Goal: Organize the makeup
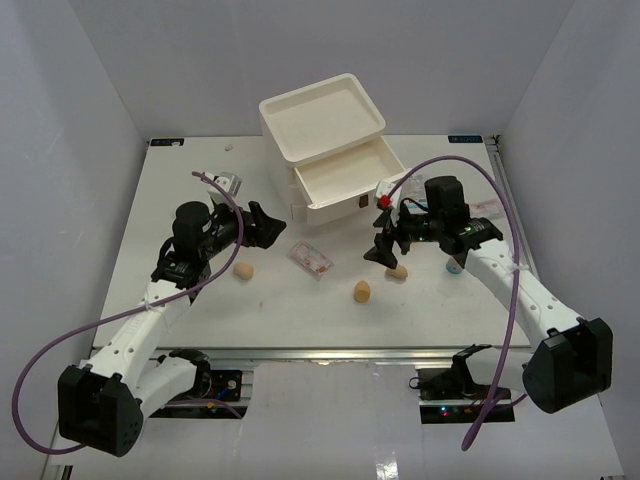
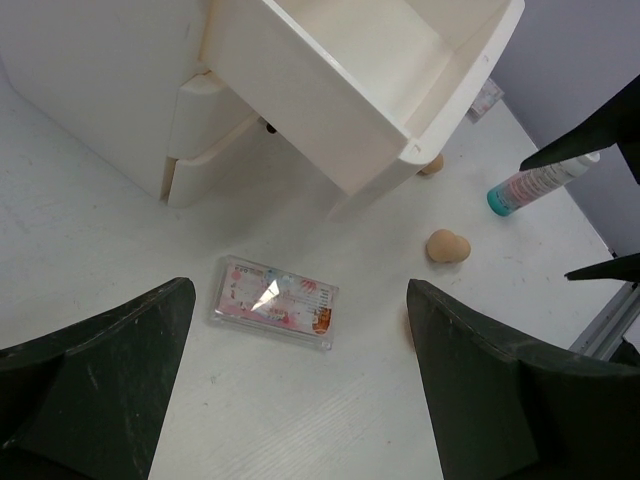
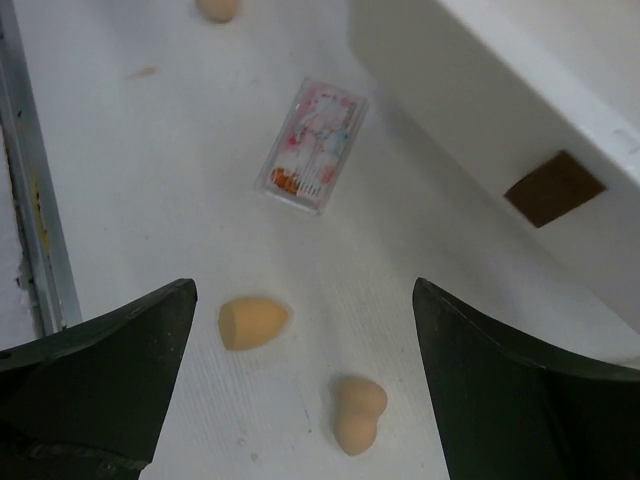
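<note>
Cream drawer box (image 1: 322, 125), one drawer pulled out, makeup loose on the table (image 1: 300, 315).
I see the clear pink case (image 1: 311, 258) just in front of the box and three tan sponges (image 1: 362, 291) farther out. The left end effector (image 1: 274, 226) and right end effector (image 1: 382, 242) gape wide, holding nothing.

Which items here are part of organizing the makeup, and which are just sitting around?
Makeup: sponges, clear case, bottle, packet.
Not makeup: drawer box (one drawer open, probably the destination), purple cables.
</note>
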